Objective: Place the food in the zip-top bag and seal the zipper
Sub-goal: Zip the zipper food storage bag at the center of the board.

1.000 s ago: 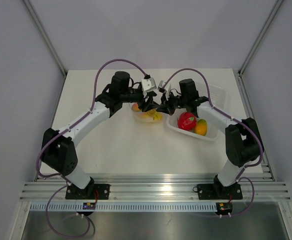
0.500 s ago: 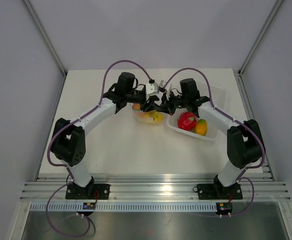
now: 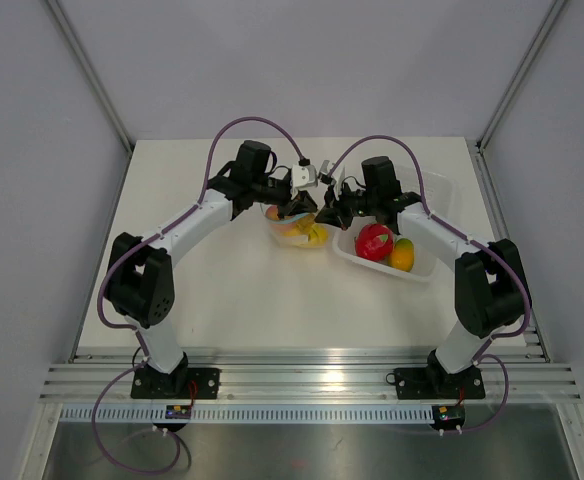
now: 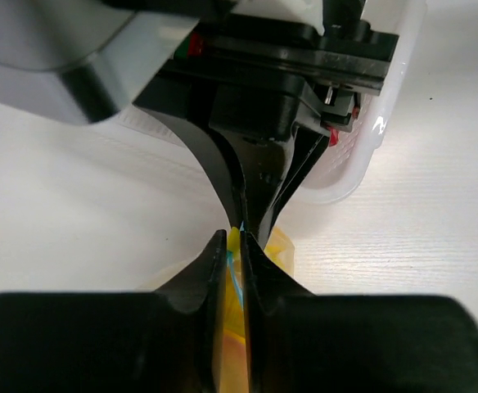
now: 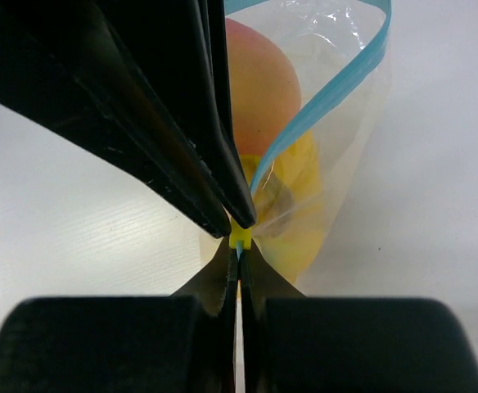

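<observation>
Lab test cell: plain grey walls point(image 3: 32, 200), white surface point(image 3: 232, 290), aluminium rail point(image 3: 302, 380) carrying bolted arm bases, purple cabling point(image 3: 252, 125), toy fruit in tray point(image 3: 442, 195).

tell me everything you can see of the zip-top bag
The zip-top bag is clear crinkly film with a light-blue zipper that looks unsealed beyond the pinch. It rests on the white table beside the tray, holding a peach and a yellow fruit. The left tool and right tool both pinch its zipper edge, tips nearly meeting.
</observation>
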Controlling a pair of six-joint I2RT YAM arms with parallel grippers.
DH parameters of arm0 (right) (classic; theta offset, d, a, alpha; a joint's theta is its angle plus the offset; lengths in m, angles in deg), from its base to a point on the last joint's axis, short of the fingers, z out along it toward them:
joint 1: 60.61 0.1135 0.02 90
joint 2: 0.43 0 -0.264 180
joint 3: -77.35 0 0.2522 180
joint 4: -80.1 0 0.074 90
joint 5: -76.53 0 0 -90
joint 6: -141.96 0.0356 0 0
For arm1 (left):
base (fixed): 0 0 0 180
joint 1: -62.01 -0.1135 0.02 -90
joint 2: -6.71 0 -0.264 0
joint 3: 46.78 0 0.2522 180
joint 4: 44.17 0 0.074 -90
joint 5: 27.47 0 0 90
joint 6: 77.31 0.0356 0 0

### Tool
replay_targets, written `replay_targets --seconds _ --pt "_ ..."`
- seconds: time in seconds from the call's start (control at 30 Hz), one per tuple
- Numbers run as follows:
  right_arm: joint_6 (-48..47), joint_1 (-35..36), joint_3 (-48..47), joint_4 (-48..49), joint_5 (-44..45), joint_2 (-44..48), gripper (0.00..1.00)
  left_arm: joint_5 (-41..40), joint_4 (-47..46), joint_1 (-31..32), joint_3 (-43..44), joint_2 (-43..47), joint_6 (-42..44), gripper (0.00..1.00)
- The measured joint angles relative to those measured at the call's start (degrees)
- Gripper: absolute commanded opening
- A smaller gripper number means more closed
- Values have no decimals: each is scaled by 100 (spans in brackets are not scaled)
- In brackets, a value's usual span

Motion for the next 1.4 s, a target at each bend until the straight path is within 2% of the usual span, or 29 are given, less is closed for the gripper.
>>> replay_targets --seconds 0.07,0.17,0.23,0.43,0.6,0.87,1.0,1.03,1.1,1.4 --pt "0 0 0 2 0 0 0 22 48 -13 9 0 15 14" --pt "0 -2 0 -11 2 0 0 28 149 -26 52 -20 61 31" --pt "0 -4 0 -13 -9 0 0 28 199 -26 111 -68 66 39" --pt "2 -4 0 -24 -17 0 0 28 245 -26 151 -210 46 39" --pt "2 -4 0 -42 -17 0 0 28 422 -24 367 -367 50 31" --pt "2 -4 0 -79 -17 -2 0 66 533 -17 417 -402 50 28" --pt "2 -4 0 -103 -13 -2 0 118 614 9 424 -417 46 15" --pt "2 -4 0 -114 -11 -2 0 155 634 11 424 -428 44 6" --pt "2 -4 0 -127 -2 -2 0 208 664 13 424 -444 9 0" --pt "247 -133 214 188 -157 0 0 315 262 -39 168 -415 -214 0"
